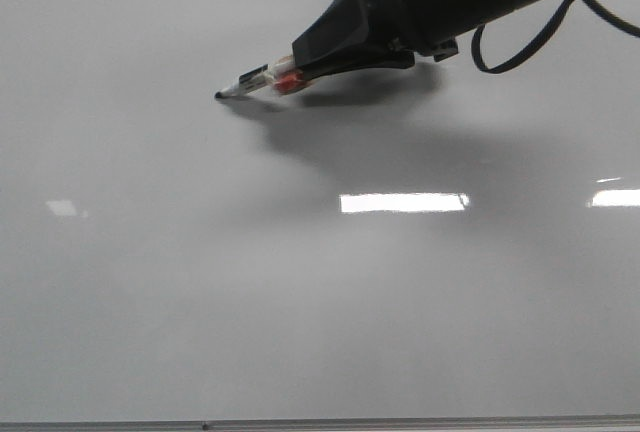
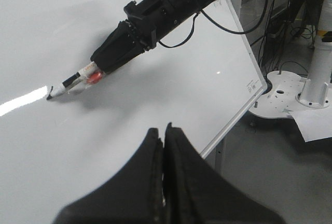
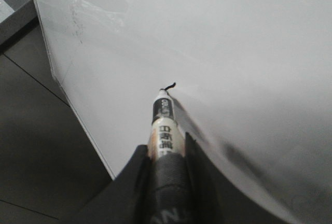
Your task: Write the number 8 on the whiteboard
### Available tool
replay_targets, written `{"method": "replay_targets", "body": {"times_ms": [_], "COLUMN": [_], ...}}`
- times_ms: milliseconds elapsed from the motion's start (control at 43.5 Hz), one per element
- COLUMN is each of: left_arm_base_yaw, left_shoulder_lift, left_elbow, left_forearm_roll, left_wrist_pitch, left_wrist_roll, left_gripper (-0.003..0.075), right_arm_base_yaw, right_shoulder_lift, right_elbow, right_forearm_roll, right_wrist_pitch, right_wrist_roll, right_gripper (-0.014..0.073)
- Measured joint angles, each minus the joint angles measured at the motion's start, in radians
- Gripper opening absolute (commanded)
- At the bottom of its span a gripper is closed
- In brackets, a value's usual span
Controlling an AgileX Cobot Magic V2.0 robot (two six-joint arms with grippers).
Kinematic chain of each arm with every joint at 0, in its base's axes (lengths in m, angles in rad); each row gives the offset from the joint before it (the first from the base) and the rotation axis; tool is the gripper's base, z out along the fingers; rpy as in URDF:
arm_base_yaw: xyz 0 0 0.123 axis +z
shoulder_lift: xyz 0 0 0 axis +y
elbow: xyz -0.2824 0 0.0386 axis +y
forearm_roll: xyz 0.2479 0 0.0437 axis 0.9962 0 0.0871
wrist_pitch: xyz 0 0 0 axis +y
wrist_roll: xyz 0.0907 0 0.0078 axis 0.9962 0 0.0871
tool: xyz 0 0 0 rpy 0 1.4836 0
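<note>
Right gripper (image 1: 300, 70) clamps a marker (image 1: 258, 82) — tip on the whiteboard (image 1: 300, 302) — while the left gripper (image 2: 164, 136) is closed, empty.

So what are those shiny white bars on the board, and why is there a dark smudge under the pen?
Front view: the bright bars are lamp reflections on the glossy whiteboard, not ink; the smudge is the soft shadow of the right end effector holding the marker. Left wrist view: another glare streak near the tip. Right wrist view: shadow trails beside the marker.
</note>
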Motion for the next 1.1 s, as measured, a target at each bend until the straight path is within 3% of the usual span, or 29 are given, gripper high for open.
{"method": "replay_targets", "body": {"times_ms": [230,782,1105], "left_arm_base_yaw": [0.000,0.000,0.000], "left_shoulder_lift": [0.000,0.000,0.000], "left_elbow": [0.000,0.000,0.000], "left_forearm_roll": [0.000,0.000,0.000], "left_wrist_pitch": [0.000,0.000,0.000], "left_wrist_roll": [0.000,-0.001,-0.002], "left_gripper": [-0.0021,-0.0021,-0.0021], "right_arm_base_yaw": [0.010,-0.116,-0.074], "right_shoulder_lift": [0.025,-0.026,0.007], "right_elbow": [0.007,0.145,0.175], "right_forearm_roll": [0.000,-0.061,-0.065], "right_wrist_pitch": [0.010,0.074,0.051], "right_wrist_roll": [-0.007,-0.011,-0.046], "right_gripper": [-0.0067,-0.0067,-0.0067]}}
